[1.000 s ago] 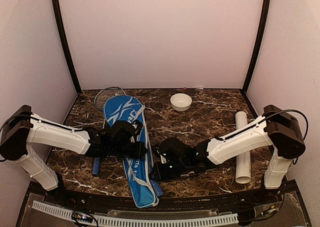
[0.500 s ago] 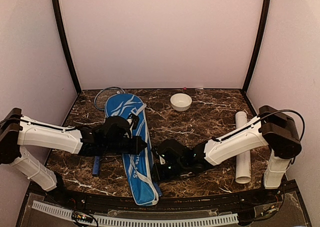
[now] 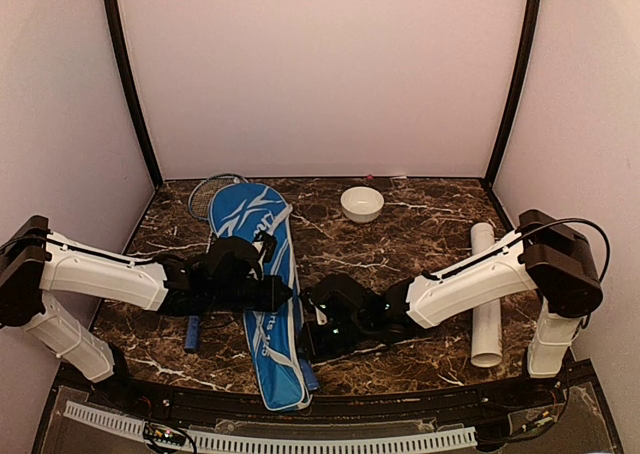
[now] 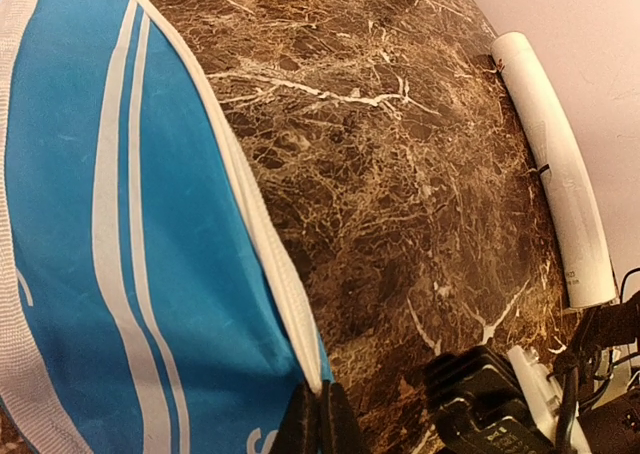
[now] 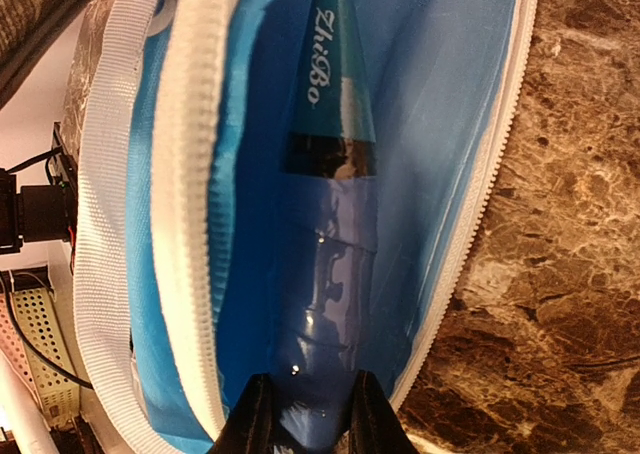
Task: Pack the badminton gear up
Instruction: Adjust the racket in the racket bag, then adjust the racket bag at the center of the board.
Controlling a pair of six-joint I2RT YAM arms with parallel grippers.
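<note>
Left gripper (image 4: pixel 320 414): clenched flat on the white zip trim of the racket cover (image 3: pixel 245 224), pinching the upper flap at its open side

Reason for that pinch: likely to lift the flap off the table (image 3: pixel 420 234) so the mouth gapes for the other arm

Right gripper (image 5: pixel 305 414): grasping the blue handle of the held racket (image 5: pixel 330 274), jaws partly apart around the grip, one on each side

Reason for that hold: gripped partway along the handle and lined up with the length of the bag, which suits pushing the racket in head first

Held racket: handle between the two zip edges, blue lining on both sides, shaft running deeper into the cover; head out of sight inside

Racket cover: lying lengthwise left of centre on the marble, wide end toward the back wall, narrow end toward the arm bases

Second racket (image 3: pixel 213 188): on the table just left of the cover, strung head peeping out at the far end, blue handle near the left arm; apparently not yet packed

White tube (image 3: pixel 486 294): flat along the right edge, well apart from the cover, untouched

Shuttlecocks: not made out in any view

Bowl (image 3: pixel 361 203): at the back, centre, contents not visible

Stage, as a judgement: first racket partly in, zip open

Risk: flap slipping from the thin pinch and snagging the handle
</note>
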